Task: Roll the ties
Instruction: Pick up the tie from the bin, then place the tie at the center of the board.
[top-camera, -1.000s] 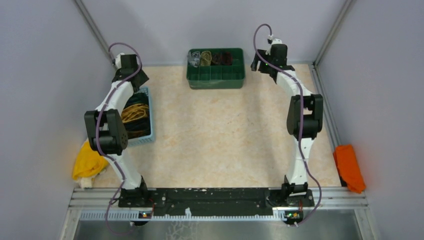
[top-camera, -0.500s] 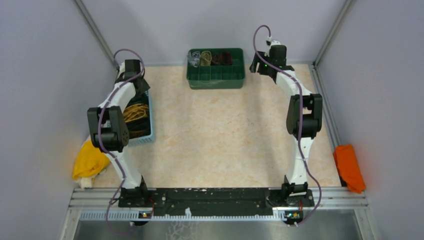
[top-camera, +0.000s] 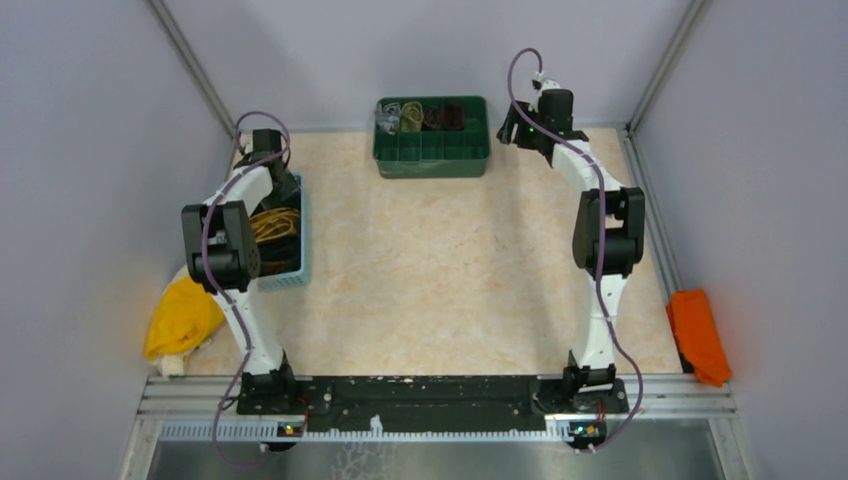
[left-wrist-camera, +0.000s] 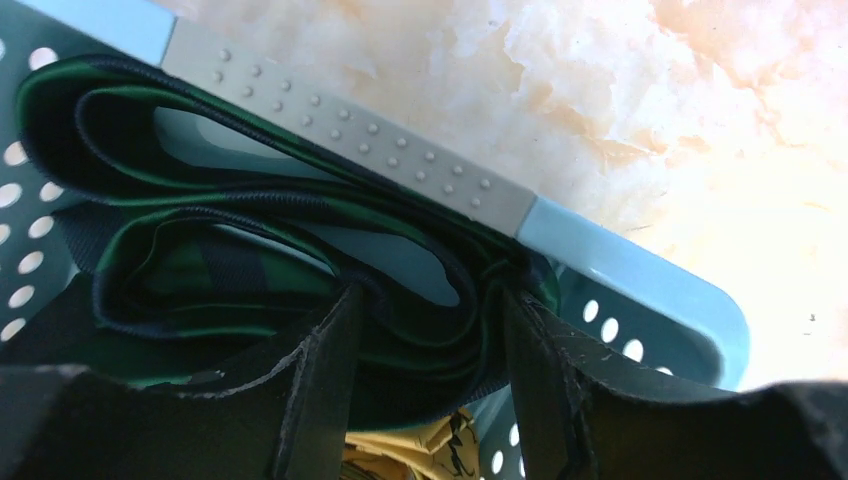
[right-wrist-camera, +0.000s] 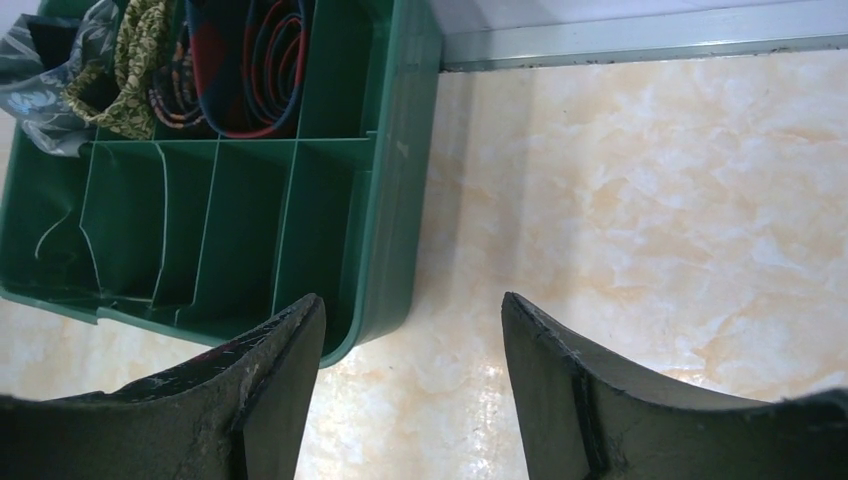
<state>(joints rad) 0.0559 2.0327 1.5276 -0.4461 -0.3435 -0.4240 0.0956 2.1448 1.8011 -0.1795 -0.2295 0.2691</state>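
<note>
Bench: stone-look top, cream-peach veining, smooth, semi-gloss w/ soft glare.
Blue basket: moulded plastic, smooth, perforated walls. Grey strip on rim is matt w/ raised studs.
Green check tie: woven cloth, fine weave, slight sheen, dark edging.
Left fingers: black, matt, edges rough & ragged.
Right fingers: same matt black, scuffed, pale scratches.
Green crate: hard plastic, smooth, low gloss, light scratch marks inside.
Rolled ties: patterned woven cloth.
Wall rail: bare metal, dull finish.
</note>
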